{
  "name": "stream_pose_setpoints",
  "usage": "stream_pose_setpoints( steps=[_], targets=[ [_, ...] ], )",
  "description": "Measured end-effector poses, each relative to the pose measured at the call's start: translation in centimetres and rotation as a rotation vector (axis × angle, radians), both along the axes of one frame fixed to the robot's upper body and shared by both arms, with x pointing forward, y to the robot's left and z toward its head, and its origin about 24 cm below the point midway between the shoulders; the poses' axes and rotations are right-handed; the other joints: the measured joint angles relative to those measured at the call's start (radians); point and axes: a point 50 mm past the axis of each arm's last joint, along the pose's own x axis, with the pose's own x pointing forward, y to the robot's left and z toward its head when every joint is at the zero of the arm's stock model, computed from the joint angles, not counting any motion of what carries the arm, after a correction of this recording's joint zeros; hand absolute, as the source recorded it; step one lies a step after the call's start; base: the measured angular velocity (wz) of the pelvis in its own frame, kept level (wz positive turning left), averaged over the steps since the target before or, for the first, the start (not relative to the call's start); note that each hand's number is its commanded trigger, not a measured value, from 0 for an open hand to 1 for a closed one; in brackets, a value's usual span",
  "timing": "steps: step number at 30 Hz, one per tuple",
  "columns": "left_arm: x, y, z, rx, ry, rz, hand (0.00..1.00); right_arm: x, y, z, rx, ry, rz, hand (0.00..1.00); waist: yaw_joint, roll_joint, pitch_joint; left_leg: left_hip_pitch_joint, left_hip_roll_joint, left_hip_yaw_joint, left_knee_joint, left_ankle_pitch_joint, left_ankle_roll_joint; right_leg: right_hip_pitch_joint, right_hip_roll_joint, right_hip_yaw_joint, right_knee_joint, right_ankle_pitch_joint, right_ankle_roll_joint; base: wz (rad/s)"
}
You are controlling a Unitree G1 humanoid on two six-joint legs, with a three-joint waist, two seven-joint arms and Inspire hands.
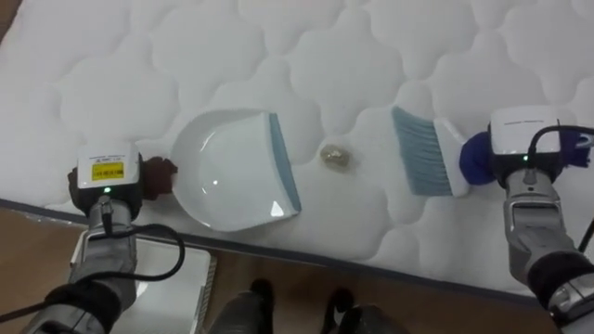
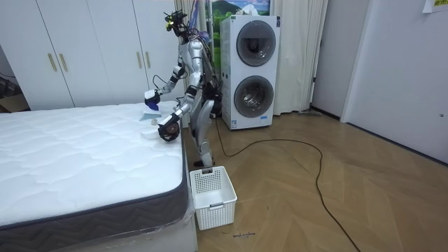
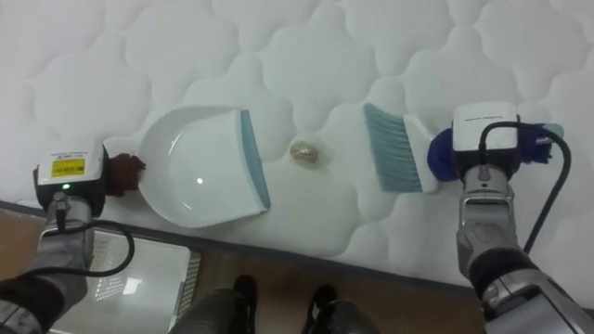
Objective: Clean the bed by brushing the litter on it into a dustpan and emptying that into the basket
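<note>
The dustpan at the left hand is faced mouth-first toward the brush at the right hand, so that the scrap is kept between them for sweeping in; the fingers' hold cannot be told.

I counted one dustpan, one brush, one scrap, one bed, one basket, two washers.

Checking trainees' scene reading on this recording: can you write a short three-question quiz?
1. True or false: the small crumpled beige ball lies between the white plastic dustpan and the blue-bristled hand brush.
2. Which tool is at the right hand? A) dustpan B) brush
3. Fill in: the white slatted basket stands on the wooden ____ beside the bed.
Key: 1 true; 2 B; 3 floor.
</note>
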Motion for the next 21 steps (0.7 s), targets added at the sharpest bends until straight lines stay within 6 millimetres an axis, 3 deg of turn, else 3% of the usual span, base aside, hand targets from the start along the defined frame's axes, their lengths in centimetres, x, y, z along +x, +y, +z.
stream_pose_setpoints(
  steps=[8, 15, 21],
  targets=[
    [0.0, 0.1, -0.1, -0.009, 0.011, 0.013, 1.0, 0.8, 2.2, 0.5, 0.011, -0.005, 0.047, 1.0, 0.0, -0.001, -0.0023, 0.027, 0.005, 0.024, -0.055, 0.029, -0.004, 0.007, 0.022, 0.032, -0.053, 0.034, -0.005, -0.1],
    [-0.1, 0.2, -0.1, -0.008, 0.019, 0.019, 1.0, 1.2, 3.6, 0.6, 0.048, 0.028, 0.064, 1.0, -0.005, -0.002, -0.0033, 0.038, 0.016, 0.025, -0.075, 0.041, -0.015, 0.017, 0.036, 0.032, -0.074, 0.045, -0.015, -0.03],
    [0.0, 0.5, 0.1, 0.002, 0.023, 0.03, 1.0, 1.6, 6.1, 0.8, 0.061, 0.087, 0.146, 1.0, -0.006, -0.001, -0.0042, 0.038, 0.02, 0.027, -0.091, 0.054, -0.023, 0.014, 0.038, 0.017, -0.085, 0.053, -0.029, 0.0]
  ],
)
